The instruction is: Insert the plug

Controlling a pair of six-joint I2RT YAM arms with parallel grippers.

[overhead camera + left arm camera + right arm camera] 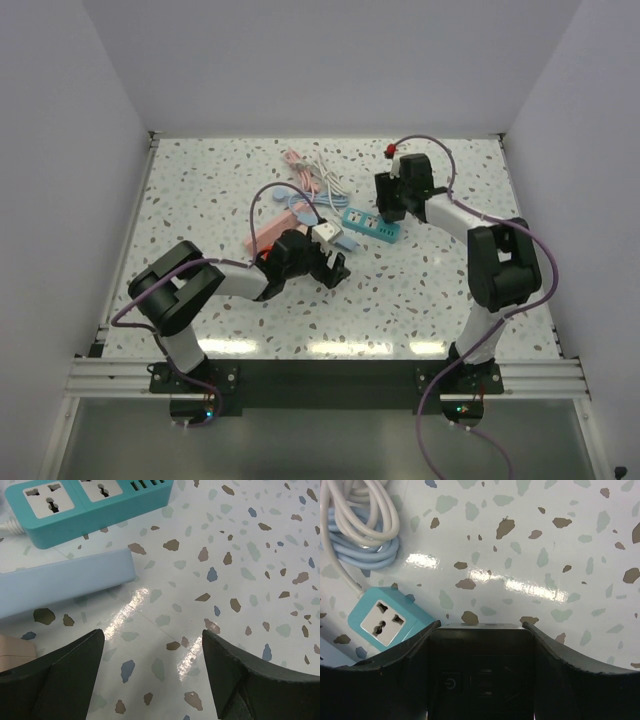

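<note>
One teal power strip (117, 511) lies beside a blue strip (65, 582), open tabletop (250, 580) alongside.

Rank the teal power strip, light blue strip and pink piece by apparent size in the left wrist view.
Teal power strip and light blue strip: too alike to rank, both cut off by the frame edge.
Pink piece: smallest, only a corner shows.
</note>
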